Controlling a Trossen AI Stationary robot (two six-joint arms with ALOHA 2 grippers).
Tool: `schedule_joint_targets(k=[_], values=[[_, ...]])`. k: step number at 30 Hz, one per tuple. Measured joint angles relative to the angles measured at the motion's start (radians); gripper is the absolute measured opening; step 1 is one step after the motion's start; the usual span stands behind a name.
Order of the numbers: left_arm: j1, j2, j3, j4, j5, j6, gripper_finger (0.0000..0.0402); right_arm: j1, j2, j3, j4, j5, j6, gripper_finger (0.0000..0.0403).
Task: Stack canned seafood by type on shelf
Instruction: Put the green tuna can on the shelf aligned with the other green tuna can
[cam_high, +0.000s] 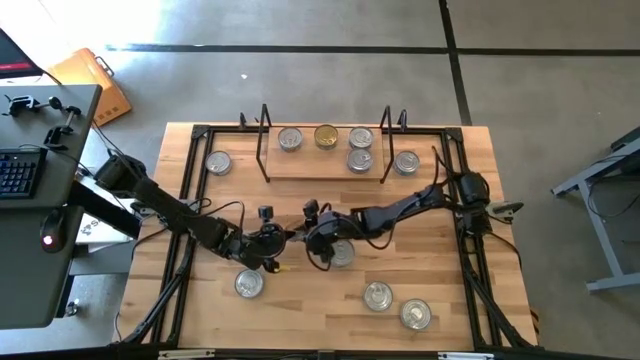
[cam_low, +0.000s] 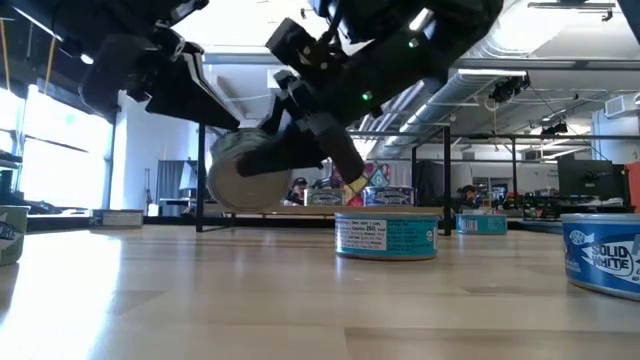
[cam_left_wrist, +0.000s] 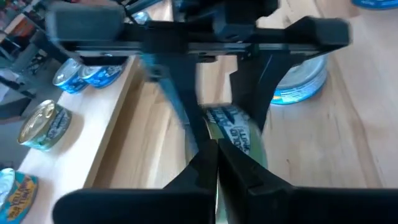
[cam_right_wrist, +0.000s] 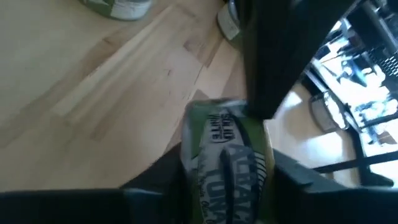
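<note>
A green-labelled tin (cam_right_wrist: 227, 152) hangs on edge above the table's middle, between my two grippers; it also shows in the low view as the tin (cam_low: 232, 172) and in the left wrist view as the tin (cam_left_wrist: 241, 134). My right gripper (cam_high: 318, 240) is shut on it. My left gripper (cam_high: 270, 243) faces it from the table's left, fingers shut together, their tips (cam_left_wrist: 214, 158) right at the tin's label wall. The shelf (cam_high: 322, 166) stands at the far edge with a gold-topped tin (cam_high: 326, 135) and three silver ones (cam_high: 360, 138) on its board. My right gripper pinches the green-labelled tin between its two fingers, one on each flat end (cam_low: 225, 180), with the label wall (cam_right_wrist: 217, 134) facing its wrist camera. The fingers come slanting down from the table's right. The tin is lifted clear of the table, standing on edge. Whether my left gripper's shut tips touch the tin, I cannot tell.
Loose tins stand on the table: one just under the right gripper (cam_high: 341, 255), one near the left (cam_high: 248, 284), two toward the near right (cam_high: 377, 296), (cam_high: 415, 315). Two more flank the shelf (cam_high: 218, 162), (cam_high: 405, 162). A desk with a keyboard (cam_high: 15, 170) stands beside the table's left.
</note>
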Motion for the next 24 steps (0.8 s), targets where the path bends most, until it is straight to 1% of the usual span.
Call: schedule_joint_targets(k=[1, 3, 4, 8, 10, 11, 14, 17, 20, 24], values=[[-0.001, 0.000, 0.001, 0.001, 0.001, 0.009, 0.0000, 0.004, -0.003, 0.000, -0.016, 0.014, 0.022, 0.0115], [-0.014, 0.000, 0.001, -0.005, -0.003, 0.034, 0.0005, 0.010, -0.020, 0.000, -0.097, 0.052, 0.058, 0.0117], [-0.024, 0.000, 0.001, -0.015, -0.022, 0.044, 0.0009, 0.010, -0.036, 0.000, -0.144, 0.081, 0.068, 0.0117], [-0.067, 0.000, 0.002, -0.084, -0.156, 0.016, 0.0027, 0.004, -0.127, 0.000, -0.301, 0.278, 0.092, 0.0117], [-0.081, 0.000, 0.002, -0.124, -0.194, -0.027, 0.0033, -0.015, -0.173, 0.000, -0.332, 0.376, 0.098, 0.0117], [-0.085, 0.000, 0.002, -0.139, -0.205, -0.059, 0.0035, -0.032, -0.190, 0.000, -0.343, 0.406, 0.103, 0.0117], [-0.089, 0.000, 0.002, -0.157, -0.212, -0.188, 0.0036, -0.101, -0.210, 0.001, -0.344, 0.422, 0.134, 0.0117], [-0.089, 0.000, 0.002, -0.149, -0.216, -0.284, 0.0034, -0.180, -0.194, 0.001, -0.343, 0.413, 0.151, 0.0117], [-0.088, 0.000, 0.002, -0.149, -0.229, -0.312, 0.0030, -0.243, -0.157, 0.000, -0.332, 0.377, 0.152, 0.0117], [-0.087, 0.000, 0.002, -0.148, -0.246, -0.270, 0.0025, -0.276, -0.112, 0.000, -0.299, 0.363, 0.150, 0.0117]])
